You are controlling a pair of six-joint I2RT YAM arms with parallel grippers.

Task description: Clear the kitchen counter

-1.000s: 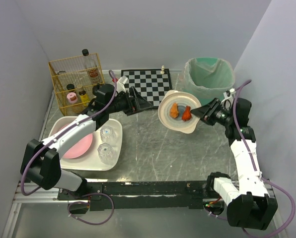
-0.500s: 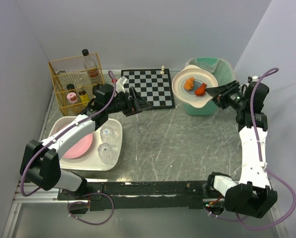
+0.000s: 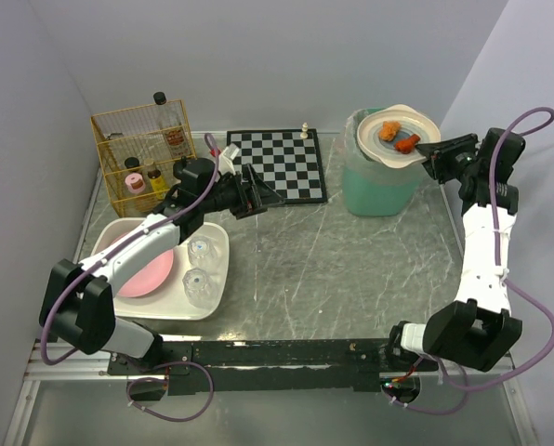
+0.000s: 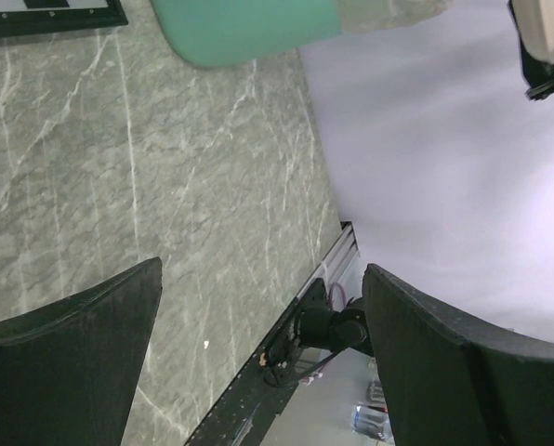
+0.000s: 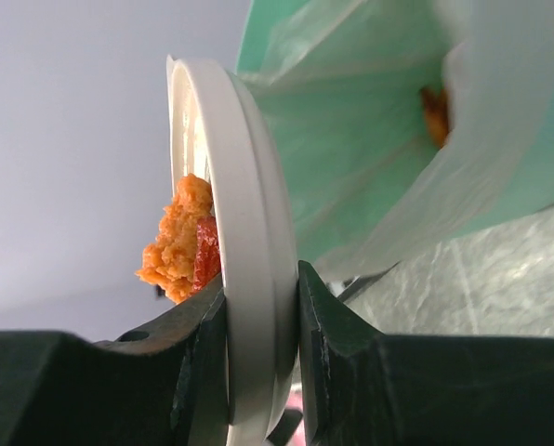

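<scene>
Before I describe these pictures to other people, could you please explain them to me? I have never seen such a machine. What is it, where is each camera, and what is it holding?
These are two robot arms, fixed at the near edge of a grey marble-patterned kitchen counter. The wide picture looks down from above and behind them. The other two pictures come from a camera on each wrist.

The left arm's fingers stand wide open and empty. The right arm's fingers pinch the rim of a white round plate. The plate carries two orange food pieces and is held above a green bin with a clear liner.

Also on the counter are a black-and-white chessboard, a white tray with a pink plate and two clear glasses, and a yellow wire basket holding bottles.
</scene>
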